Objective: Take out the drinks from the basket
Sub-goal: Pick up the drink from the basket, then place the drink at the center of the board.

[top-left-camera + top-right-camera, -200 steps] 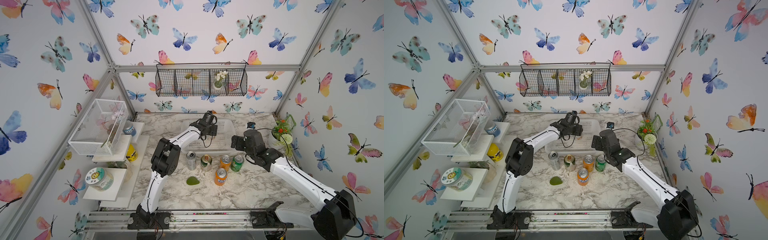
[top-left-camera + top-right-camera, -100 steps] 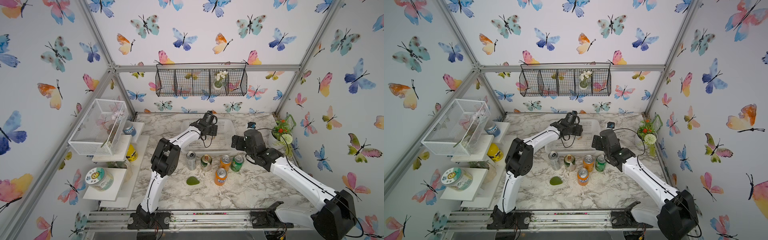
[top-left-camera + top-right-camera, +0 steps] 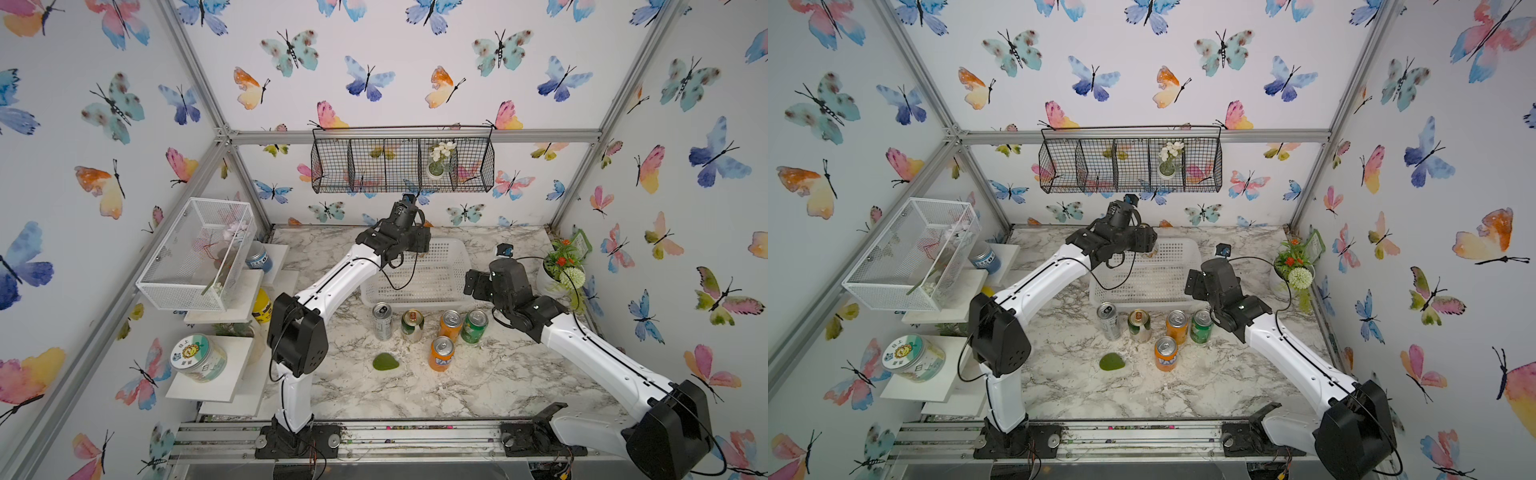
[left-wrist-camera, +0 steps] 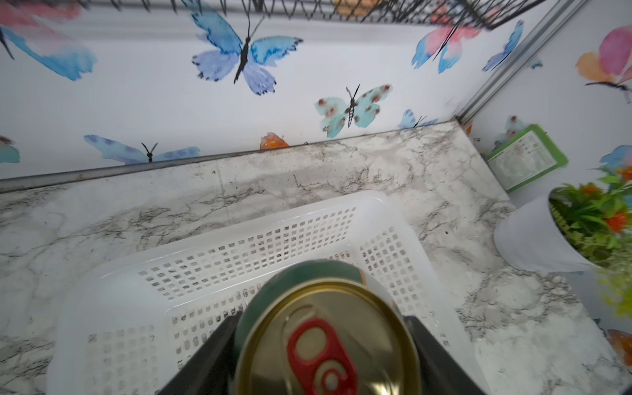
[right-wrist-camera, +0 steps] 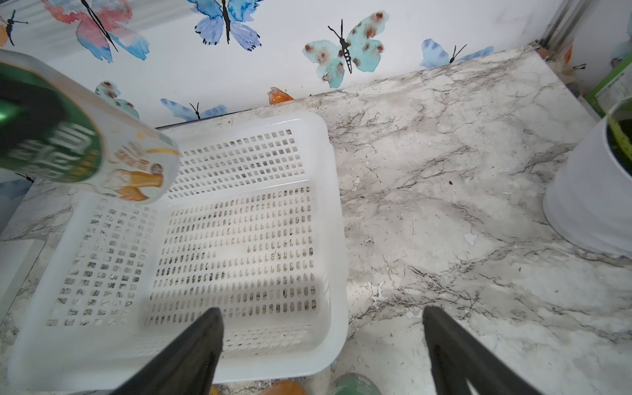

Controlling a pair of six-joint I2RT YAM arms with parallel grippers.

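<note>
Last removal in hand: gold-topped green-and-cream can (image 5: 85, 143) pinched in left tool (image 4: 319, 337), white basket (image 5: 337, 205) empty beneath; right tool (image 5: 321, 311) spread, holding nothing; next, probably upright setdown on worktop (image 3: 478, 386) beside five cans (image 3: 450, 326) nearer the front than tool.

Green-and-cream can (image 5: 102, 160) over white basket (image 5: 337, 212)

Marbled grey-and-white counter (image 3: 498, 374), walled behind and at both sides. Carries toward the back a white perforated basket (image 3: 419, 300), flat on its base. Just before the basket's near wall, upright in a row: slim silver can (image 3: 382, 321), green-and-cream can (image 3: 412, 325) with gold top, orange can (image 3: 450, 326), bright green can (image 3: 474, 327), the last two close together. Nearer the front, a second orange can (image 3: 441, 353), upright. Beside it but apart, a flat green leaf-shaped piece (image 3: 385, 361). In the right back corner, a white plant pot (image 3: 546, 280); behind it, a green-framed card (image 4: 525, 157) by the wall.
</note>
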